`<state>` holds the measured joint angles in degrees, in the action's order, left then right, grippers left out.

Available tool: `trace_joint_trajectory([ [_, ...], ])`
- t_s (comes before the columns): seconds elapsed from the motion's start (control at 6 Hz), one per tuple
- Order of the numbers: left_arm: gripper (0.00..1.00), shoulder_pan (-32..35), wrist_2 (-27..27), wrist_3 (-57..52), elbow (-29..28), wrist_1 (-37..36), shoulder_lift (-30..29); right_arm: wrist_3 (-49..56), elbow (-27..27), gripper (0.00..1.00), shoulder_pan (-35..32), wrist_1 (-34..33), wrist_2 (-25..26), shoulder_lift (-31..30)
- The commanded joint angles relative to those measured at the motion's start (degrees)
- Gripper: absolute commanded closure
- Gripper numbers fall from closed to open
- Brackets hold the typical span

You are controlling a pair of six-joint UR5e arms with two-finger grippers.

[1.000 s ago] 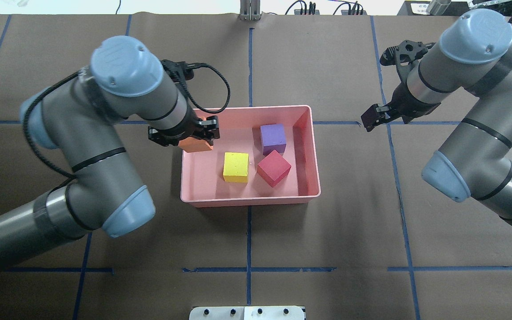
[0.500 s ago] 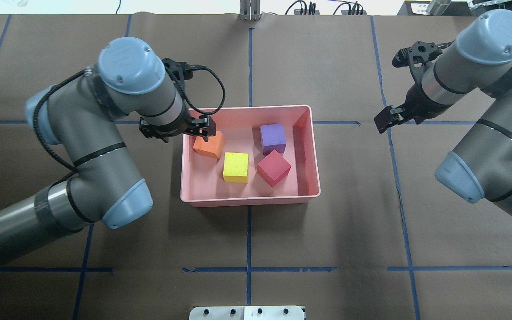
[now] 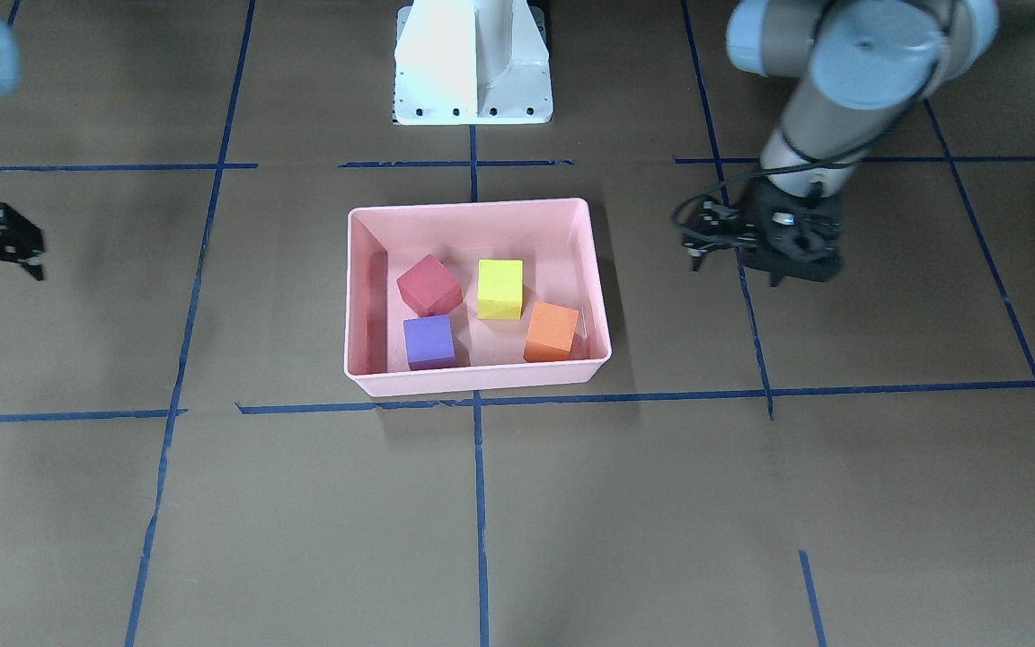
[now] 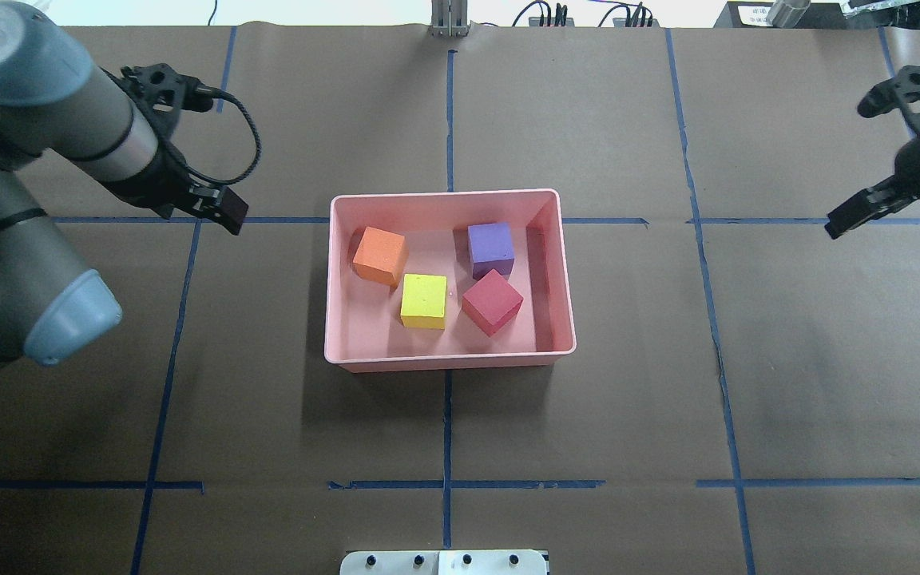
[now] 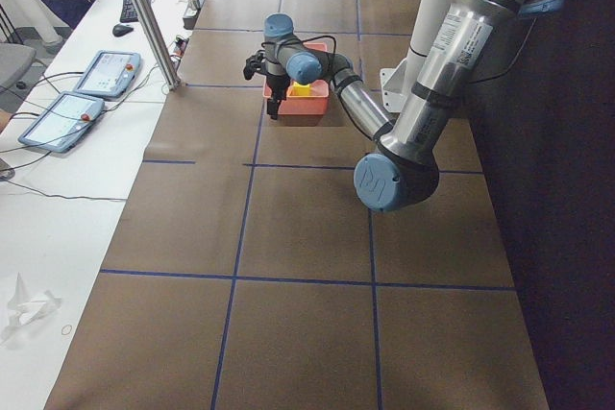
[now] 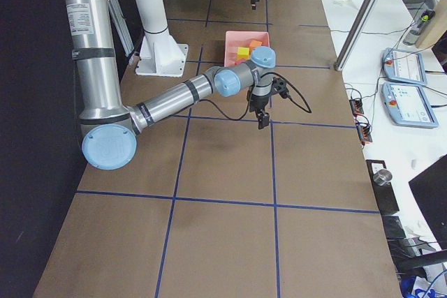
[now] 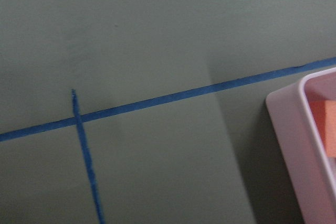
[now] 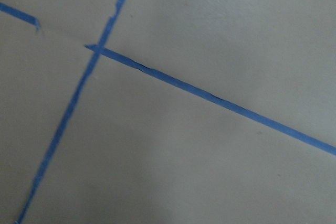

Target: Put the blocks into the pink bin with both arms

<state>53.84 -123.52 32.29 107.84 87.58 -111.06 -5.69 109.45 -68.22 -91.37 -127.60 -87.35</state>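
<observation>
The pink bin (image 4: 450, 358) sits mid-table and holds all four blocks: orange (image 4: 380, 255), yellow-green (image 4: 424, 301), purple (image 4: 490, 249) and red (image 4: 492, 302). In the front-facing view the bin (image 3: 477, 382) shows the same blocks: orange (image 3: 552, 331), yellow-green (image 3: 499, 288), red (image 3: 429, 284), purple (image 3: 429, 341). My left gripper (image 4: 220, 209) is open and empty, above the table left of the bin. My right gripper (image 4: 847, 217) is open and empty, far to the bin's right. The left wrist view shows the bin's corner (image 7: 294, 129) and a bit of the orange block (image 7: 323, 124).
Blue tape lines (image 4: 447, 483) grid the brown table cover. The white pedestal base (image 3: 473, 63) stands behind the bin in the front-facing view. Tablets and cables lie on a white side table (image 6: 401, 88).
My left gripper let go of the orange block, which now lies in the bin's far left corner, and pulled back left. My right arm drew further right.
</observation>
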Motion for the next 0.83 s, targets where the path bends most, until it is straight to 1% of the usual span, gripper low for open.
trace_joint_trajectory([
  [0.0, 0.00, 13.24, -6.10, -23.29, -0.78, -0.12, 9.15, 18.00, -0.20, 0.00, -11.62, -0.04, -3.44, -9.29],
  [0.17, 0.00, 20.10, -7.94, -34.37, -2.97, 0.05, 13.46, 24.69, -1.59, 0.00, -17.33, -0.04, -4.75, -12.29],
  [0.33, 0.00, 27.30, -12.22, -44.49, -6.82, 0.40, 17.59, 29.28, -5.17, 0.00, -21.48, 0.05, -7.55, -14.76],
  [0.5, 0.00, 32.24, -14.44, -46.68, -10.60, 0.92, 20.68, 29.50, -7.82, 0.00, -22.65, 0.05, -8.19, -15.13],
  [0.67, 0.00, 34.47, -14.03, -46.27, -11.16, 0.84, 24.19, 27.15, -8.02, 0.00, -22.66, -0.04, -8.02, -14.96],
])
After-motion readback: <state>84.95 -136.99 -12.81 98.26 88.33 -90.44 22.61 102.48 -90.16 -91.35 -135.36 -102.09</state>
